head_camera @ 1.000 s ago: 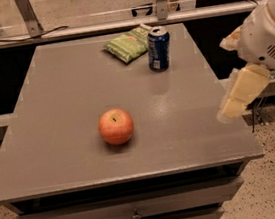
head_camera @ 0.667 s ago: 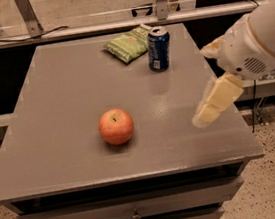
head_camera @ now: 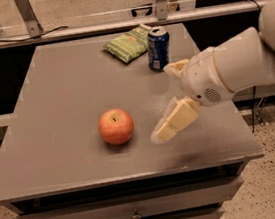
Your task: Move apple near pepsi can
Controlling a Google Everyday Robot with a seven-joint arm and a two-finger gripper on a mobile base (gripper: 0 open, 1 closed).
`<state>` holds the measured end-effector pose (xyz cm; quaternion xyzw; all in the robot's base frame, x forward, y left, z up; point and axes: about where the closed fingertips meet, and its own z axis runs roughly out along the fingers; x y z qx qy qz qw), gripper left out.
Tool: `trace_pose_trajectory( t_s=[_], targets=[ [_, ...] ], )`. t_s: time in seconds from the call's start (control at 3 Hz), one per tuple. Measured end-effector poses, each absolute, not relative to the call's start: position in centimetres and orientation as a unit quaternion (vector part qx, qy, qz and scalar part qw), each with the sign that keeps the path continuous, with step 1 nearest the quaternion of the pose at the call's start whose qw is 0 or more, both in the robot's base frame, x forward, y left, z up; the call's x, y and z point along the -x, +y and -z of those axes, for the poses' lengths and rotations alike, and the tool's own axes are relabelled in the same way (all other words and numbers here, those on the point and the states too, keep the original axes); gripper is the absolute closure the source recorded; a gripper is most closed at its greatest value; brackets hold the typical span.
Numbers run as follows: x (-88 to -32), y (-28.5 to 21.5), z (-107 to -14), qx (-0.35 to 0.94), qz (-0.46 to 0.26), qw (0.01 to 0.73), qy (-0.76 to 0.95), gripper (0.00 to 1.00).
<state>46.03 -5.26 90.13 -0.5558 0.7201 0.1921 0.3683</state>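
Note:
The red-orange apple (head_camera: 115, 126) sits on the grey table (head_camera: 59, 91), front of middle. The dark blue pepsi can (head_camera: 159, 48) stands upright near the back right, well away from the apple. My gripper (head_camera: 164, 103) hangs over the table's right side, just right of the apple and in front of the can. It is open and empty. Its lower cream finger (head_camera: 175, 121) points down-left toward the apple without touching it.
A crinkled green snack bag (head_camera: 128, 44) lies just left of the can at the back. The table's right edge (head_camera: 240, 123) runs under my white arm (head_camera: 243, 67). Drawers are below the front edge. Metal rails run behind the table.
My arm has swung in from the right, over the table. The gripper moved left toward the apple. Apple, can and bag have not moved.

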Motion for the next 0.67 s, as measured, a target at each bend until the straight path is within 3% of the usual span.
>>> trace_pose_trajectory(
  t_s=[0.67],
  targets=[
    [-44.4,2.2,-87.4,0.546,-0.268,0.408,0.681,0.00]
  ],
)
